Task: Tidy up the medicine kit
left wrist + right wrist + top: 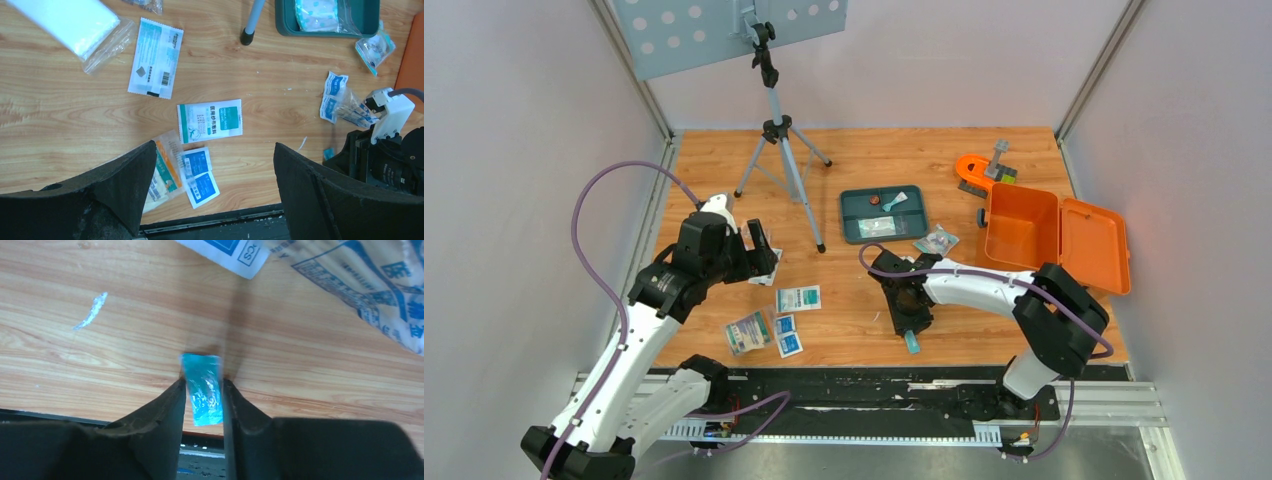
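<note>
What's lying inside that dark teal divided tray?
The dark teal divided plastic tray holds a small reddish item, a small turquoise piece and a clear plastic packet. Whatever lies beneath the packet is covered.

Wooden tabletop [864,160]: tripod [776,135] stands rear-left, teal divided tray [845,215] at center, open orange medicine kit [1054,235] at right, small orange curved piece [972,168] behind it. Sachets [798,298] scattered front-left, clear bag [937,241] just beside tray. Small teal packet [202,395] at near edge, seemingly resting on the wood.
</note>
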Motion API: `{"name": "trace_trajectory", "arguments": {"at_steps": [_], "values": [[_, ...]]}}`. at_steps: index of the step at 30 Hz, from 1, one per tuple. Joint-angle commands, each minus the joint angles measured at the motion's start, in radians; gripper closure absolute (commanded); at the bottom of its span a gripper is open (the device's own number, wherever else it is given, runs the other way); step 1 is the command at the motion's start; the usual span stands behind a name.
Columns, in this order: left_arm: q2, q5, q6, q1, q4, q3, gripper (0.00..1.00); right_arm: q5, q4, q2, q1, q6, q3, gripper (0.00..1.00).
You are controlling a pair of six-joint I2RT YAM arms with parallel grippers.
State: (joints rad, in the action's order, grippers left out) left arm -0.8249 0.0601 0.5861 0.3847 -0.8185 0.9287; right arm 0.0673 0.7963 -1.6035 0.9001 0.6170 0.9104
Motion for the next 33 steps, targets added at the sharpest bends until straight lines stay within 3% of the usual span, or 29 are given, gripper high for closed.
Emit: {"name": "trace_trajectory", "arguments": {"at_steps": [1,5,6,13,20,26,33], "values": [[0.007,-0.002,0.009,-0.004,0.028,0.019,0.05,0.016,-0.023,-0.017,0.003,-0.012,-0.013,0.77],[0.006,-0.006,0.013,-0.004,0.033,0.018,0.05,0.009,-0.023,-0.001,0.004,-0.005,-0.01,0.98],[0.006,-0.006,0.014,-0.004,0.033,0.018,0.05,0.007,-0.021,0.004,0.004,-0.002,-0.006,1.0],[0.002,-0.006,0.008,-0.004,0.034,0.026,0.05,0.03,0.01,0.056,-0.015,0.001,0.086,1.0],[-0.001,0.006,-0.003,-0.004,0.023,0.033,0.05,0.022,-0.037,0.071,-0.239,-0.016,0.276,1.0],[0.001,0.024,-0.013,-0.004,0.012,0.039,0.05,0.023,-0.139,-0.062,-0.42,0.132,0.48,1.0],[0.006,0.033,-0.018,-0.004,0.001,0.045,0.05,0.057,-0.179,-0.3,-0.504,0.369,0.731,1.0]]}}
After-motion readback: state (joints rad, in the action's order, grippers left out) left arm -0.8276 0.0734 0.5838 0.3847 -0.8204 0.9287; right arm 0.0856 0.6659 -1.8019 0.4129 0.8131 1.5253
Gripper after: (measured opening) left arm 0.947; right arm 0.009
